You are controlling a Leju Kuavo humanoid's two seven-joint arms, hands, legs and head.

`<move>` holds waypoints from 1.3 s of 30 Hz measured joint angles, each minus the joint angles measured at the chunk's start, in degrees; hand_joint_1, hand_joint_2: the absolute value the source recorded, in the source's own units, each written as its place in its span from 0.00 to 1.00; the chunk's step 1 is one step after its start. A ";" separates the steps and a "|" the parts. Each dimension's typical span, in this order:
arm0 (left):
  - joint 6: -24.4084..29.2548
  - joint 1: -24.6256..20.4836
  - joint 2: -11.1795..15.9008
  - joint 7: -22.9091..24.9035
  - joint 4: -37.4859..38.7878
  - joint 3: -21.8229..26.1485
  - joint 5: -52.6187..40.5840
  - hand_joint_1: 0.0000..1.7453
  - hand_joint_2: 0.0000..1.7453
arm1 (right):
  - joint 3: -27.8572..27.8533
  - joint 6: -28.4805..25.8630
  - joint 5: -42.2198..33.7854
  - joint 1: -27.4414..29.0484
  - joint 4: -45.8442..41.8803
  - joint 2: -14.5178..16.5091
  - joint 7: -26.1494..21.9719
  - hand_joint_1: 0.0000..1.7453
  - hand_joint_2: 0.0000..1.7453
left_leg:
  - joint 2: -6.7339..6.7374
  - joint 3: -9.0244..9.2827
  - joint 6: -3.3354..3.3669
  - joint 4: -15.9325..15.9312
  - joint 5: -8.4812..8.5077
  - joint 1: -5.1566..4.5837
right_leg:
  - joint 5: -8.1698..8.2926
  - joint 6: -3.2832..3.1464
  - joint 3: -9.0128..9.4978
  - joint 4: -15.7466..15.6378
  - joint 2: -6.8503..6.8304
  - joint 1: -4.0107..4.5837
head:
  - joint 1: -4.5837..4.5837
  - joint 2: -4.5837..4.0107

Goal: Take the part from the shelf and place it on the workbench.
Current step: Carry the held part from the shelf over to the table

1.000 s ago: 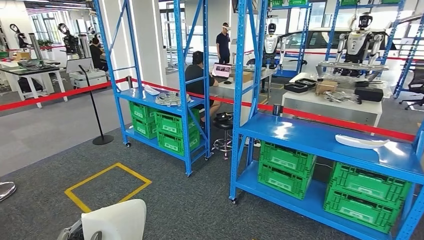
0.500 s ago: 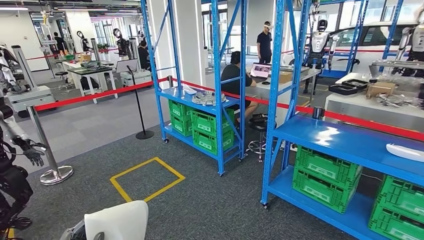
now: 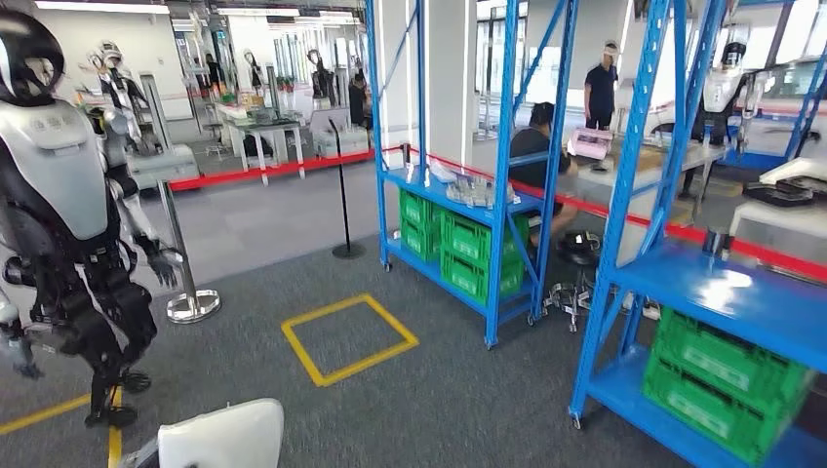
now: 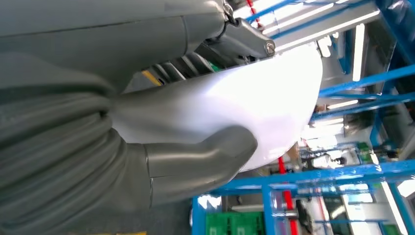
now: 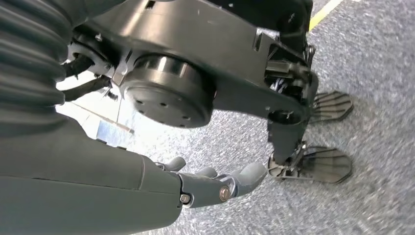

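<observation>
One white part (image 4: 254, 103) gripped by left hand (image 4: 161, 147); right hand (image 5: 205, 188) empty

Bright ceiling strips; glare on part (image 4: 264, 103).

A robotics lab or workshop is showing here. Blue steel shelving racks (image 3: 507, 185) are standing at 1 and 3 o'clock, carrying green plastic crates (image 3: 727, 385). Another humanoid robot (image 3: 59, 214) is standing at 9 o'clock on grey carpet marked with a yellow tape square (image 3: 348, 337). Red barrier tape (image 3: 278, 168) is running between posts, and people are working at a surface (image 3: 624, 161) at 1 o'clock.
</observation>
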 joint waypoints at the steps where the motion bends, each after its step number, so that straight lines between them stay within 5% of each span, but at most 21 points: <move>1: 0.01 -0.06 -0.09 0.01 -0.05 -0.01 0.00 1.00 1.00 | 0.00 0.02 -0.02 0.01 -0.01 -0.01 -0.01 0.00 1.00 | -0.53 0.04 0.20 -0.16 0.14 0.19 | -1.59 0.14 -1.45 3.09 1.85 -0.14 | 0.08 0.00; 3: 0.01 -0.11 -0.34 0.07 -0.05 -0.02 -0.01 1.00 1.00 | 0.00 0.01 -0.03 0.19 0.00 -0.05 0.00 0.00 1.00 | -1.85 -0.10 0.40 -0.12 0.18 0.33 | -4.59 0.32 -5.25 10.50 3.81 -0.18 | 0.22 0.00; 5: 0.01 -0.03 -0.60 0.11 -0.03 -0.02 -0.02 1.00 1.00 | 0.00 -0.05 -0.01 0.32 0.01 -0.11 0.03 0.00 1.00 | -3.38 -0.19 0.34 0.11 0.13 0.43 | -4.05 0.44 -6.73 12.59 4.11 -0.23 | 0.29 0.00; 8: 0.01 -0.07 -0.81 0.11 -0.05 -0.04 -0.03 1.00 1.00 | 0.00 -0.07 -0.03 0.19 0.01 -0.13 0.02 0.00 1.00 | -5.55 -0.41 -0.48 1.05 -0.33 0.74 | 1.40 0.78 -2.38 2.63 6.02 -0.62 | 0.37 0.00; 10: 0.01 -0.11 -0.83 0.11 -0.06 -0.04 -0.03 1.00 1.00 | 0.00 -0.03 -0.08 0.19 0.01 -0.10 -0.17 0.00 1.00 | -6.65 -0.87 -1.27 1.70 -0.62 0.74 | 2.49 0.62 -0.58 -1.42 7.39 -0.79 | 0.35 0.00; 12: 0.01 0.03 -0.76 0.08 -0.06 -0.03 -0.03 1.00 1.00 | 0.00 0.05 -0.08 0.16 0.01 -0.09 -0.12 0.00 1.00 | -7.66 -1.30 -1.94 1.66 -0.47 0.78 | 2.41 -0.23 -0.41 -1.66 6.71 -0.65 | 0.28 0.00; 13: 0.00 0.20 -0.66 0.04 -0.05 -0.02 -0.03 1.00 1.00 | 0.00 0.12 -0.04 0.12 0.01 -0.09 0.02 0.00 1.00 | -7.37 -1.46 -2.21 1.68 -0.46 0.80 | 2.49 -0.70 -0.28 -1.76 6.14 -0.61 | 0.24 0.00; 15: -0.01 0.42 -0.41 0.02 -0.04 -0.01 -0.03 1.00 1.00 | -0.01 0.23 0.01 0.11 0.01 -0.10 0.13 0.00 1.00 | -4.55 -2.68 -2.67 3.99 -1.92 0.70 | 2.64 -1.51 0.01 -2.11 5.06 -0.56 | 0.07 0.00; 17: -0.01 0.52 -0.27 0.02 0.01 0.00 -0.03 1.00 1.00 | -0.01 0.27 0.03 0.34 0.01 -0.12 0.03 0.00 1.00 | -1.45 -5.80 -2.94 10.54 -5.36 0.63 | 2.57 -1.96 0.13 -2.25 3.80 -0.29 | -0.10 0.00; 19: 0.00 0.73 -0.27 0.03 0.15 0.00 -0.03 1.00 1.00 | 0.00 0.28 0.04 0.53 0.01 -0.14 0.03 0.00 1.00 | -0.85 -8.90 -2.95 16.75 -7.56 0.70 | 2.42 -2.17 0.14 -2.24 2.34 -0.03 | -0.12 0.00; 20: 0.01 0.84 -0.27 0.03 0.22 0.00 -0.03 1.00 1.00 | 0.00 0.28 0.04 0.55 0.01 -0.15 0.03 0.00 1.00 | -0.79 -9.22 -2.82 17.33 -7.17 0.68 | 2.32 -2.23 0.19 -2.23 1.62 0.07 | -0.14 0.00; 22: 0.00 0.93 -0.27 0.03 0.24 0.00 -0.03 1.00 1.00 | -0.01 0.28 0.04 0.49 0.01 -0.16 0.03 0.00 1.00 | -0.13 -6.48 -2.31 12.02 -3.74 0.51 | 2.04 -2.22 0.53 -2.24 0.21 0.22 | -0.15 0.00; 25: -0.01 0.87 -0.29 -0.03 0.02 0.00 -0.03 1.00 1.00 | -0.01 0.24 0.03 0.36 0.01 -0.15 -0.04 0.00 1.00 | 3.45 -1.46 -1.29 2.46 -0.55 -0.54 | 1.53 -1.68 1.15 -2.30 -1.56 0.44 | -0.15 0.00; 26: -0.01 0.85 -0.28 -0.04 -0.03 0.01 -0.03 1.00 1.00 | -0.01 0.20 0.02 0.32 0.01 -0.15 -0.05 0.00 1.00 | 3.81 -1.15 -1.05 1.73 -0.61 -0.86 | 1.44 -1.41 1.27 -2.38 -2.14 0.46 | -0.14 0.00; 28: -0.01 0.82 -0.27 -0.07 -0.07 0.02 -0.03 1.00 1.00 | -0.01 0.04 0.02 0.16 -0.01 -0.13 -0.01 0.00 1.00 | 2.29 -1.04 -0.61 1.27 -0.26 -0.82 | 1.24 -0.80 1.58 -2.57 -3.09 0.41 | -0.12 0.00; 31: -0.01 0.14 -0.47 -0.12 0.06 0.01 -0.02 1.00 1.00 | 0.00 -0.13 -0.07 -0.08 -0.05 -0.11 -0.03 0.00 1.00 | 0.24 -0.38 0.25 0.28 0.31 0.01 | -1.23 0.02 0.04 1.48 0.92 0.20 | 0.03 0.00; 32: -0.01 -0.16 -0.62 -0.12 0.20 0.00 -0.02 1.00 1.00 | 0.00 -0.16 -0.10 -0.05 -0.05 -0.12 -0.10 0.00 1.00 | -0.48 -0.38 0.42 0.24 0.33 0.07 | -2.84 0.16 -1.72 5.07 2.72 0.12 | 0.09 0.00; 34: -0.01 -0.38 -0.92 -0.05 0.55 0.00 -0.03 1.00 1.00 | 0.00 -0.24 -0.14 0.14 -0.05 -0.14 -0.09 0.00 1.00 | -2.09 -0.49 0.55 0.35 0.32 0.15 | -5.08 0.38 -5.59 11.98 4.04 0.03 | 0.22 0.00; 36: -0.01 -0.41 -1.13 -0.02 0.84 -0.01 -0.03 1.00 1.00 | 0.00 -0.29 -0.14 0.19 -0.05 -0.16 0.08 0.00 1.00 | -3.73 -0.52 0.46 0.60 0.25 0.24 | -3.25 0.47 -6.39 12.06 4.27 -0.05 | 0.29 0.00; 39: -0.01 -0.76 -1.44 -0.02 0.95 -0.02 -0.03 1.00 1.00 | 0.00 -0.32 -0.14 -0.03 -0.04 -0.16 0.06 0.00 1.00 | -5.85 -0.75 -0.20 1.35 -0.09 0.46 | 2.38 0.38 -2.03 1.51 6.80 -0.35 | 0.37 0.00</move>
